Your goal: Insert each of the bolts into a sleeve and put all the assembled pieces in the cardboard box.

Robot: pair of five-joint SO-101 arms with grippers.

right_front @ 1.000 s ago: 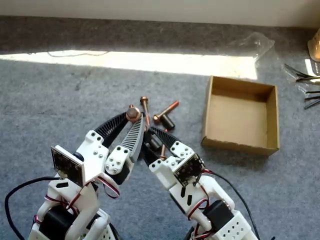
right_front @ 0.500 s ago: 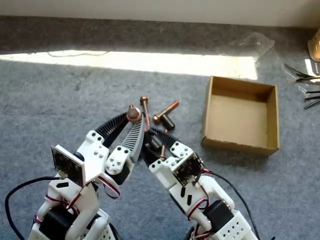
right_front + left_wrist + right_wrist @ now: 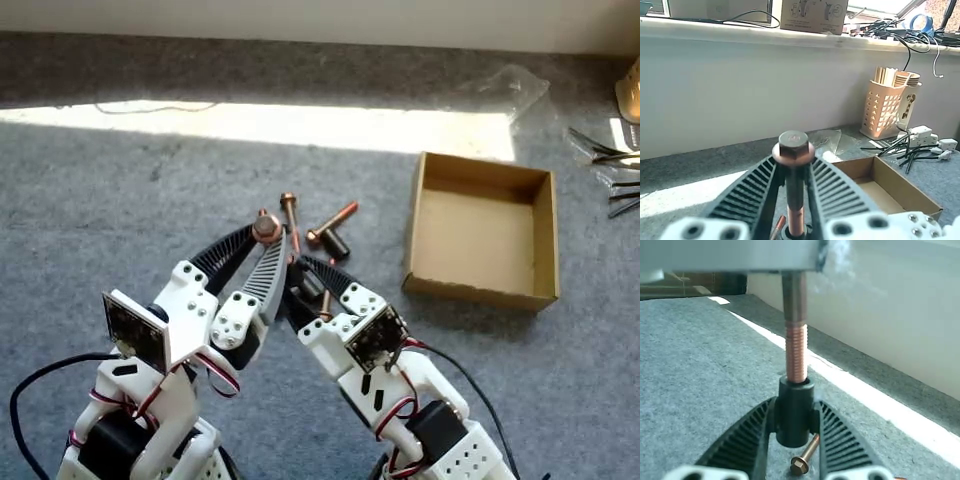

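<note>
My left gripper (image 3: pixel 267 243) is shut on a copper bolt (image 3: pixel 266 228), held upright with its hex head (image 3: pixel 793 145) above the fingertips. Just beneath it, my right gripper (image 3: pixel 304 278) is shut on a black sleeve (image 3: pixel 794 411). The bolt's threaded end (image 3: pixel 796 354) enters the sleeve's top from above. The two arms meet near the middle of the grey carpet. Loose on the carpet behind them lie a bolt (image 3: pixel 290 213) and another bolt (image 3: pixel 335 220) beside a black sleeve (image 3: pixel 336 243). The open cardboard box (image 3: pixel 433 286) stands to the right.
A clear plastic bag (image 3: pixel 505 85) lies behind the box. Black cables and tools (image 3: pixel 610 160) sit at the right edge. A pale perforated holder (image 3: pixel 887 110) and power strips (image 3: pixel 925 137) stand near the wall. One more loose bolt (image 3: pixel 805 460) lies under the sleeve.
</note>
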